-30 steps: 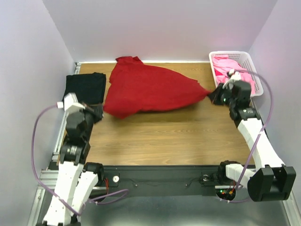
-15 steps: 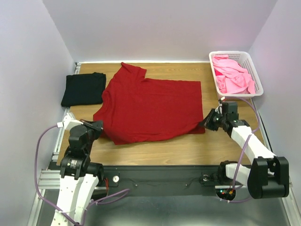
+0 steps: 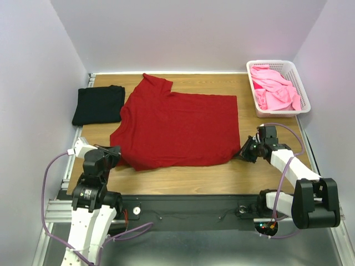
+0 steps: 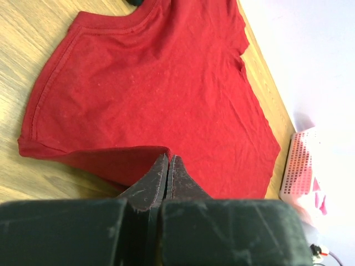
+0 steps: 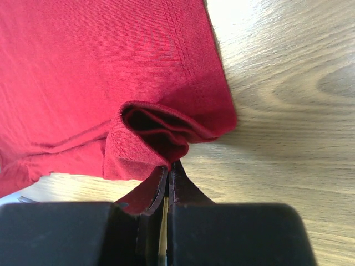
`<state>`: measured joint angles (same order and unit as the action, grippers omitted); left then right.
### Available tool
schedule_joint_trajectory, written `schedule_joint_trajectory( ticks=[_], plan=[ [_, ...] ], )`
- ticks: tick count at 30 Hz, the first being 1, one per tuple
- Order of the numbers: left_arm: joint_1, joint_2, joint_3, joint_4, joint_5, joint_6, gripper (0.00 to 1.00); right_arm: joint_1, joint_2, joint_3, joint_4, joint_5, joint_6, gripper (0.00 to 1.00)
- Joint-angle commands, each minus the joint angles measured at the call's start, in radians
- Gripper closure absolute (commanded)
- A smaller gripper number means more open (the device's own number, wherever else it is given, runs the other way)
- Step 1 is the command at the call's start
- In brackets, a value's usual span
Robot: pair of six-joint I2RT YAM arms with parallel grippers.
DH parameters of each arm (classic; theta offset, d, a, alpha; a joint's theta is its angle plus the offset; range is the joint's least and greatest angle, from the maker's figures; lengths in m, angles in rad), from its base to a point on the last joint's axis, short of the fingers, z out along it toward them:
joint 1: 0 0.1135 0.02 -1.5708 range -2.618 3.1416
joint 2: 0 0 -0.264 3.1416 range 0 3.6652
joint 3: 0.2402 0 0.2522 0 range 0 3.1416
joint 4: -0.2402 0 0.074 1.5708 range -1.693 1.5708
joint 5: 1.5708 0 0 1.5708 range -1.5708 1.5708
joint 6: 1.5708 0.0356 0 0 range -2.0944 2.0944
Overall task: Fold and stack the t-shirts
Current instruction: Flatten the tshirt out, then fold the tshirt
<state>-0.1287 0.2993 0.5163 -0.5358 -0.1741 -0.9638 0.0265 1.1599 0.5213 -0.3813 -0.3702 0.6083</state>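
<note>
The dark red t-shirt [image 3: 177, 130] lies spread flat on the wooden table, collar to the left. My left gripper [image 3: 113, 151] is shut on its near left edge, the cloth pinched at the fingertips in the left wrist view [image 4: 167, 158]. My right gripper [image 3: 244, 149] is shut on the shirt's near right corner, which bunches in a fold at the tips [image 5: 169, 164]. A black t-shirt [image 3: 100, 104] lies folded at the far left. Bright pink t-shirts [image 3: 273, 88] fill the basket.
The white lattice basket [image 3: 299, 88] stands at the far right corner, also showing in the left wrist view [image 4: 297, 166]. Bare wood runs along the near edge [image 3: 183, 177]. Purple walls close in the left, back and right sides.
Both grippers have drawn the red shirt toward the near edge and lowered it; it went from a lifted, bunched shape to lying spread flat. The right gripper has shifted slightly nearer since half a second ago.
</note>
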Motion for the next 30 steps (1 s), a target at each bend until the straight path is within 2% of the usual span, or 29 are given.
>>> schedule_joint_trajectory(
  ticks=[1, 6, 11, 17, 21, 30],
  plan=[
    [0.003, 0.009, 0.022, 0.034, -0.056, -0.019, 1.00, -0.002, -0.011, 0.019, -0.001, 0.004, 0.027, 0.99],
    [0.004, 0.050, 0.031, 0.054, -0.077, 0.010, 1.00, -0.002, 0.004, 0.069, -0.008, 0.028, 0.019, 0.99],
    [0.004, 0.089, 0.105, 0.028, -0.206, 0.072, 1.00, -0.003, 0.001, 0.121, -0.128, 0.194, -0.033, 0.99],
    [0.004, 0.109, 0.205, 0.008, -0.347, 0.102, 1.00, -0.005, -0.149, 0.201, -0.292, 0.286, -0.035, 0.99],
    [0.004, 0.101, 0.252, -0.001, -0.389, 0.115, 1.00, -0.005, -0.219, 0.258, -0.428, 0.274, -0.002, 0.99],
    [0.004, -0.014, 0.269, -0.137, -0.381, 0.048, 1.00, -0.004, -0.396, 0.229, -0.662, 0.154, 0.070, 0.99]
  ],
)
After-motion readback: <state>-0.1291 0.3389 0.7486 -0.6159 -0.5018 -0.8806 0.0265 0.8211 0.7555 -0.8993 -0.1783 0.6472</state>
